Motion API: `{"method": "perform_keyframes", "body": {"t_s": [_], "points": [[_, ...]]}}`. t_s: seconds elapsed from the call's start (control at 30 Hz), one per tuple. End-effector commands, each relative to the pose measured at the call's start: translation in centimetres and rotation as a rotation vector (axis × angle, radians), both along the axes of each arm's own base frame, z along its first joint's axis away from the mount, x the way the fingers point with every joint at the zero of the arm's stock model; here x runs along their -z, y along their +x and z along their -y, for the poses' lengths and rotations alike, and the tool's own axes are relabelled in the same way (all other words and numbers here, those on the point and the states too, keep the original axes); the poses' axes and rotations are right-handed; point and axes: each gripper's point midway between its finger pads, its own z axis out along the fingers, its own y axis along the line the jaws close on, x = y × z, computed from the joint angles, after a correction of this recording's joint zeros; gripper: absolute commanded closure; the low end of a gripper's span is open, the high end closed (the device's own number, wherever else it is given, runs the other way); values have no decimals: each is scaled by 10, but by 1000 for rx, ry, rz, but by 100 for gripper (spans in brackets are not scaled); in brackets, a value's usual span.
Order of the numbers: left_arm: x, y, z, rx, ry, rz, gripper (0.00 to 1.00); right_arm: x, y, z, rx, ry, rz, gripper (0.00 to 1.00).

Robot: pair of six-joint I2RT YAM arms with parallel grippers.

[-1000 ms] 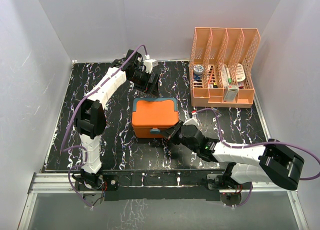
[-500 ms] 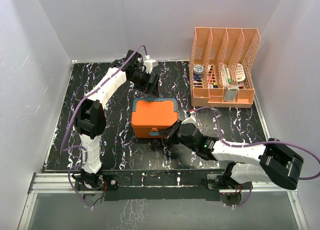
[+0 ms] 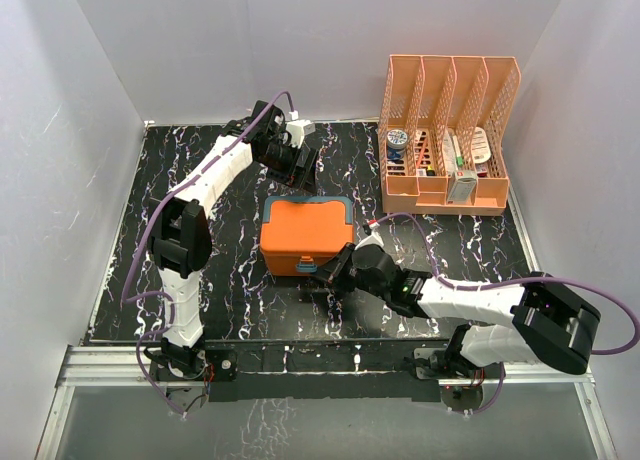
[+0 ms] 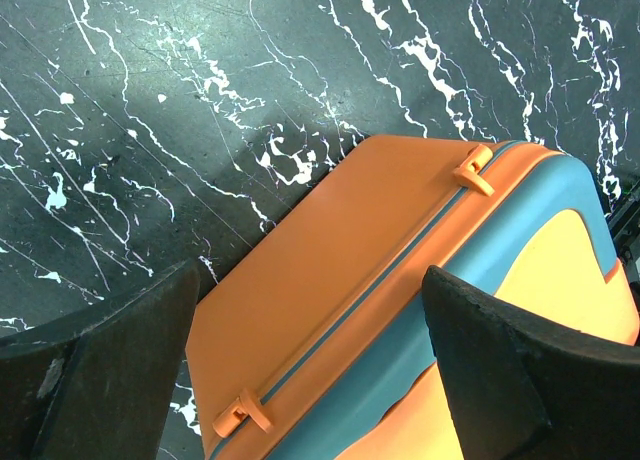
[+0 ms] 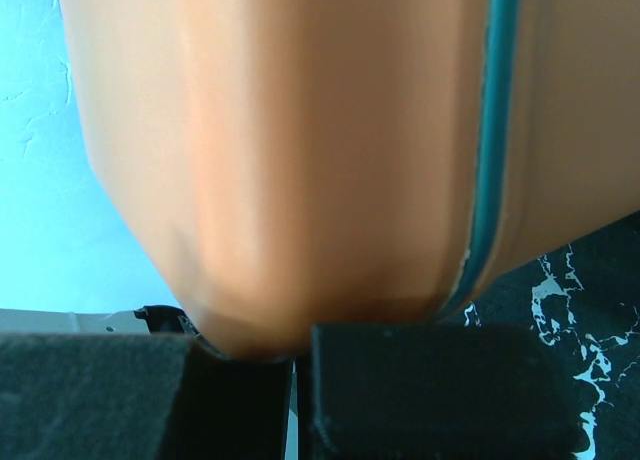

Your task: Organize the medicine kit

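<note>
Tool on the right arm [image 3: 325, 274] first: found low at the near front face of the orange rounded plastic medicine kit [image 3: 305, 235], clenched almost fully, with only a thin slit left between the black pads [image 5: 430, 390]. Saw nothing caught in that slit. Saw from the right wrist camera just an orange corner and a teal seam looming right above those pads. Found the left tool [image 4: 310, 315] spread wide and empty, hovering over the far side of the kit, above two small orange hinge tabs [image 4: 478, 170] on its back edge.

Located the kit near the middle of the black white-veined marble-look table [image 3: 250, 310], lid down, with a teal band showing around the top. Noted a tall peach slatted plastic file organizer [image 3: 447, 192] at the far right of the table, well apart from the kit, its compartments filled with small bottles, boxes and a round tin.

Judged the task barely begun: lid closed, nothing visibly moved into the kit, supplies sitting in the organizer. Judged the remaining work to be opening the lid, then sorting items into the inner tray.

Could read no brand, label or writing anywhere; found the packaging in the organizer too small to make out.
</note>
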Motion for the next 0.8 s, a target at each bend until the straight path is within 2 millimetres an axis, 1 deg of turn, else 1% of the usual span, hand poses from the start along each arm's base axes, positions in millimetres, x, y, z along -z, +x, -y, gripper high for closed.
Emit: {"method": "perform_keyframes", "body": {"t_s": [0.0, 0.27, 0.47, 0.77], "points": [[-19, -21, -1, 30, -16, -14, 8, -40, 6, -15, -17, 94, 54, 100], [-17, -22, -2, 33, -13, -14, 8, -48, 6, -18, -22, 114, 52, 100], [-14, -20, -3, 27, -4, -11, 8, -56, 6, -17, -13, 132, 46, 100], [-10, -23, -4, 27, -3, -16, 8, -62, 8, -14, 13, 152, 38, 100]]}}
